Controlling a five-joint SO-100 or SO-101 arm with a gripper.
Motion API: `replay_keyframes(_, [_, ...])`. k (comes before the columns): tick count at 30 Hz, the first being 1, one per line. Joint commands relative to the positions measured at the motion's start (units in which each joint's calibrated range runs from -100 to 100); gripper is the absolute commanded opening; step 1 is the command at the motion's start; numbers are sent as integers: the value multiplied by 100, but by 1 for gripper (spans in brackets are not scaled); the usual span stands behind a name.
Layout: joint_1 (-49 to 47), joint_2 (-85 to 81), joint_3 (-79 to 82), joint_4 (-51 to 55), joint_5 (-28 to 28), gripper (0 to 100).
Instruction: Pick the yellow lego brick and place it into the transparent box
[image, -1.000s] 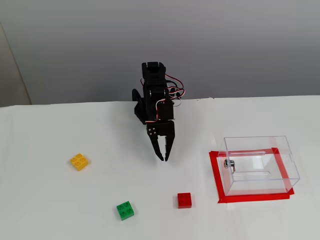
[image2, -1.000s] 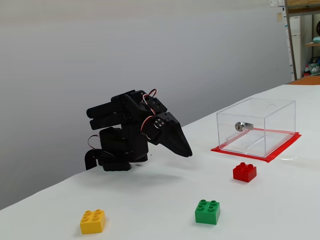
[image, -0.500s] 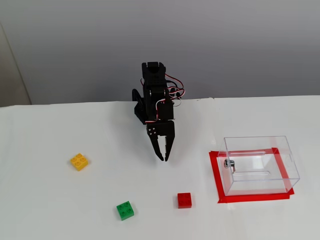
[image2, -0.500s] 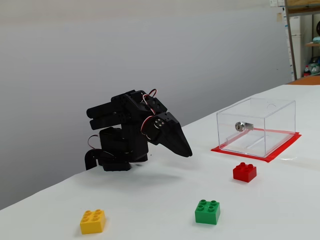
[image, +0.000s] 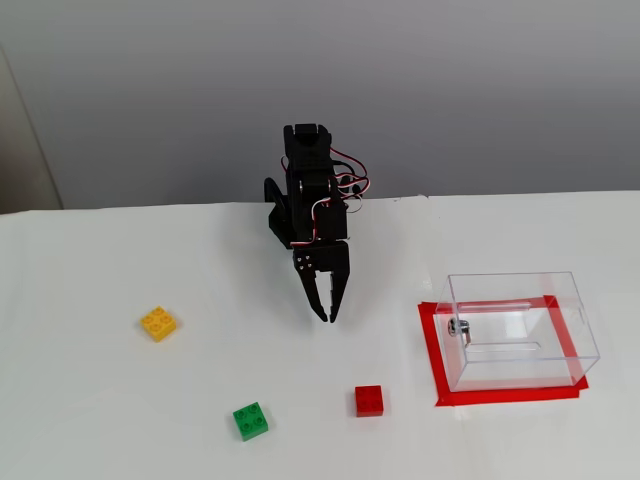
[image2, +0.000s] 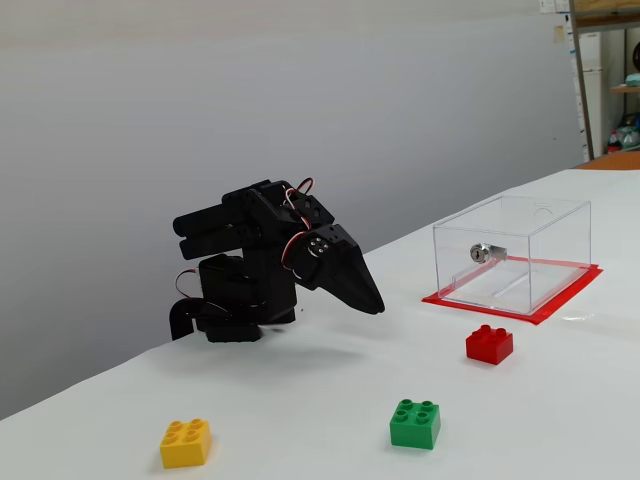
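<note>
In the fixed view from above, the black arm is seen folded near the back edge of the white table (image: 120, 420), roughly at its middle. The gripper (image: 326, 318) is pointed down toward the front edge, its two fingers drawn close together with only a sliver between the tips, and nothing is held. The yellow lego brick (image: 158, 323) is found well to the left of the gripper, lying flat on the table with its studs up. The transparent box (image: 519, 329) is set toward the right edge, on a rectangle of red tape (image: 430, 345). A green brick (image: 250, 420) and a red brick (image: 369, 400) are placed nearer the front edge, between the yellow brick and the box.

In the low side fixed view, the gripper (image2: 375, 303) is shown tilted downward above the table (image2: 560, 420), its tips clear of the surface, the fingers appearing pressed nearly together. The yellow lego brick (image2: 186, 442) is seen near the bottom left, well apart from the gripper. The transparent box (image2: 512, 254) is seen to the right, a small metal fitting (image2: 481, 252) being visible on its near wall. The red brick (image2: 489, 343) is placed just before the tape (image2: 520, 310), the green brick (image2: 415, 423) further left.
</note>
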Motion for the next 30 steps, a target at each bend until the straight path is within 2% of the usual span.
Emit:
replay_keyframes(1, [40,-42,76,-65,-16,2])
replay_keyframes(30, [63,-42,76,-65,-6,2])
